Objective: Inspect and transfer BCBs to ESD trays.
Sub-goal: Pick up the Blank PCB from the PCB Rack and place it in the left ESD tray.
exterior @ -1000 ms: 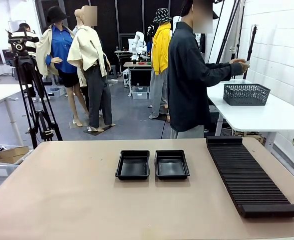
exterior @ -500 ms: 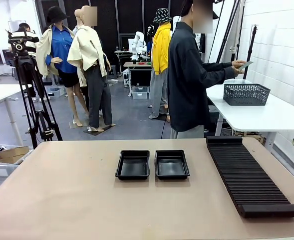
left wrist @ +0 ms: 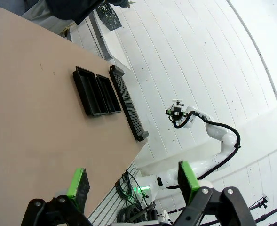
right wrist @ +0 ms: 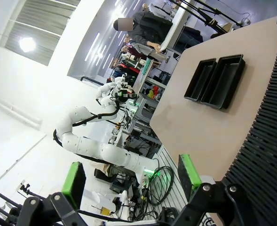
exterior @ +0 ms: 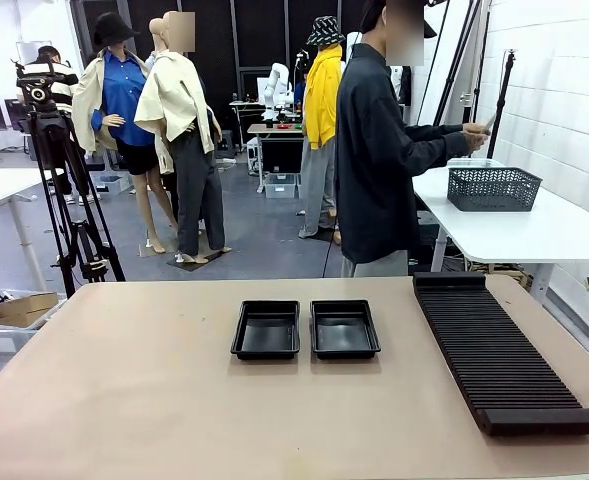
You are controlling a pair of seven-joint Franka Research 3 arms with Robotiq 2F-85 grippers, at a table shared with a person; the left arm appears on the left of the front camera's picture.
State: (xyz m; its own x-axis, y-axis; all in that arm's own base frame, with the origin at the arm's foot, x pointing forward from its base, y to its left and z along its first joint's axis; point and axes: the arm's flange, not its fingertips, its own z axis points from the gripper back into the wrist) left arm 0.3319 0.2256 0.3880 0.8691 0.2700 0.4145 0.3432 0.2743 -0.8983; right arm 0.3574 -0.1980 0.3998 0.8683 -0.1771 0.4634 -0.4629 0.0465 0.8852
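Progress: barely started | ESD trays (exterior: pixel 265 355) side by side mid-desk (exterior: pixel 124 400), both empty | person's hand (exterior: pixel 474 134) at 1 o'clock holds a thin flat piece (exterior: pixel 490 124), probably a BCB | left tool (left wrist: pixel 132 178) spread, right tool (right wrist: pixel 130 178) spread, nothing pinched | all transfers left.

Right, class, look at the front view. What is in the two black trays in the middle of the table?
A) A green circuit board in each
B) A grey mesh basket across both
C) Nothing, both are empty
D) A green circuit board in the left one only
C: the left ESD tray and the right ESD tray both show bare black floors with nothing lying in them.
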